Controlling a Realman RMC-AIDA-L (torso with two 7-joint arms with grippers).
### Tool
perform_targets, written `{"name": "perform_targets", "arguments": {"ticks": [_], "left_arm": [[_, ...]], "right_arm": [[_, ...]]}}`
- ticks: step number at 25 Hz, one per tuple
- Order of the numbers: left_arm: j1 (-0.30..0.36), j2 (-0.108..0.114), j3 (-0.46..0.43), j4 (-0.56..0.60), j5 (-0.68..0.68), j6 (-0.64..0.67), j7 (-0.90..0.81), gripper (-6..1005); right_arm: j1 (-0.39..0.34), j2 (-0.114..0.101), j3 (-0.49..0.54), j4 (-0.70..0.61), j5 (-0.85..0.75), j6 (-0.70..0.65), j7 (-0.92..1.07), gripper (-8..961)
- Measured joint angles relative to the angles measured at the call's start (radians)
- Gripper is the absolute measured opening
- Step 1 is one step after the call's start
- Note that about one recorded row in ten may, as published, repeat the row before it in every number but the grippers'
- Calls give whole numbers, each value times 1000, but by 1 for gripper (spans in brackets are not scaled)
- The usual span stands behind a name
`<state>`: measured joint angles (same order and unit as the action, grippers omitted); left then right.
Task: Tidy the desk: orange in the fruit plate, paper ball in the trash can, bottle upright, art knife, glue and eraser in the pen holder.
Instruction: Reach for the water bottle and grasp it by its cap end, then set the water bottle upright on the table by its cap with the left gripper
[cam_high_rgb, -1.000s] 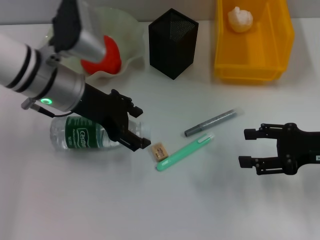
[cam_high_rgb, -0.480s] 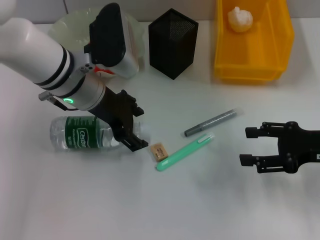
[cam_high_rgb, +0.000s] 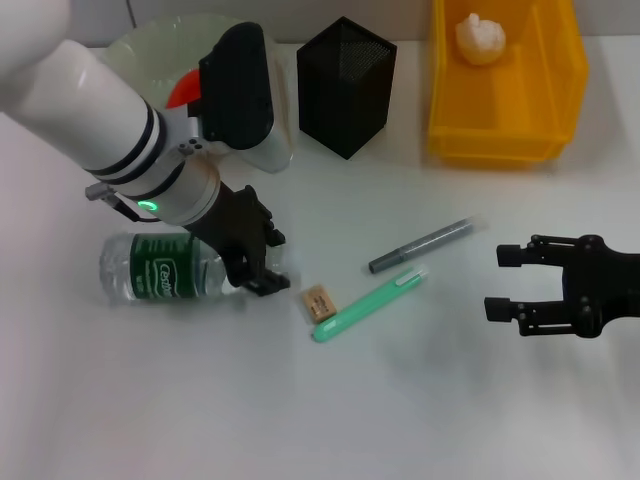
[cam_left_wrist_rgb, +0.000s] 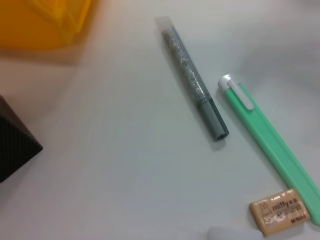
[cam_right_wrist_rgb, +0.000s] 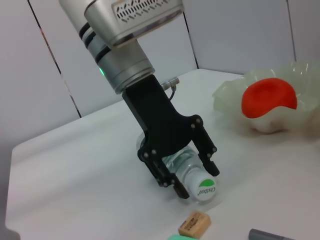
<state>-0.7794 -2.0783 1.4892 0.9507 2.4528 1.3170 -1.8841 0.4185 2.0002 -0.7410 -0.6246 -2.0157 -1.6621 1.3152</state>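
Our left pincer (cam_right_wrist_rgb: 192, 172) straddles the lying bottle's (cam_high_rgb: 160, 268) neck with fingers spread, where we judge the light, smooth, slippery plastic grips best.

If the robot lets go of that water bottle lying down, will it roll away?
Probably, a bit. The bottle is round and lies on its side on the smooth table. It looks clear and maybe empty, so likely light. The left gripper straddles its neck, which should steady it.
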Motion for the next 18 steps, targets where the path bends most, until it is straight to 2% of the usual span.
{"name": "perform_targets", "arguments": {"ticks": [5,6,8,15,17,18], "left_arm": [[1,0,-5,21,-36,8,-1,563],[6,3,-30,37,-68,30,1,530],[9,7,-94,51,-105,72,15,485],[46,15,-474,52,-229,230,133,429],[62,15,-528,46,-242,242,156,428],[62,15,-528,46,-242,242,156,428]], "right_arm": [[0,0,12,0,0,-1,-1,755],[0,0,14,0,0,-1,-2,754],[0,0,19,0,0,-1,-2,752],[2,0,22,0,0,-1,-5,746],[4,1,22,1,0,-1,-7,745],[6,1,22,1,0,-1,-7,744]]}}
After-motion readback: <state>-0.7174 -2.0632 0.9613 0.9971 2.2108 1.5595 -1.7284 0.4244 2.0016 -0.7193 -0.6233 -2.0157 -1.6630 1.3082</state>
